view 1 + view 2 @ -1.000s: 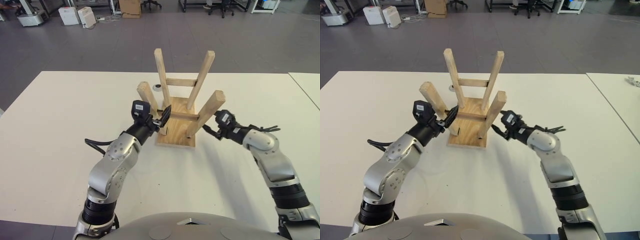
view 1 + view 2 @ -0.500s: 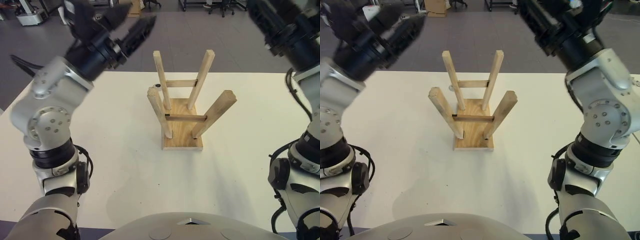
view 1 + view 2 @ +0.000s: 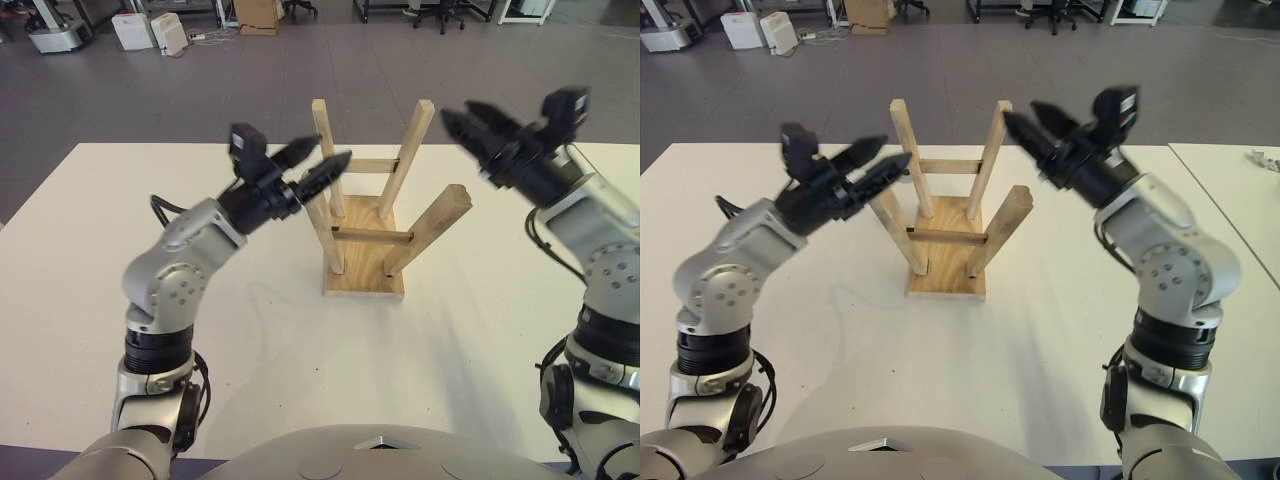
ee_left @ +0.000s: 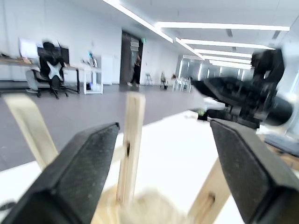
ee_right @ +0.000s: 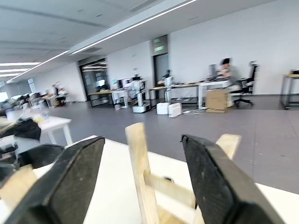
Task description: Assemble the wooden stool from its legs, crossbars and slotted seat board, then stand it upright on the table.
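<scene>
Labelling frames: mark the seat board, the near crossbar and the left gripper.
seat board (image 3: 365,283), left eye view, bare near edge.
near crossbar (image 3: 372,236), left eye view, mid-length.
left gripper (image 3: 334,150), left eye view, between fingertips.

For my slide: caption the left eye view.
Left gripper and right gripper, both open, flank the wooden stool resting seat-down, legs up, on the table.

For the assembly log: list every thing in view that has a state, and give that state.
wooden stool: assembled, upside down, legs pointing up.
seat board: flat on the table.
left gripper: open, empty, in the air beside the stool's legs.
right gripper: open, empty, in the air beside the stool's legs.
</scene>
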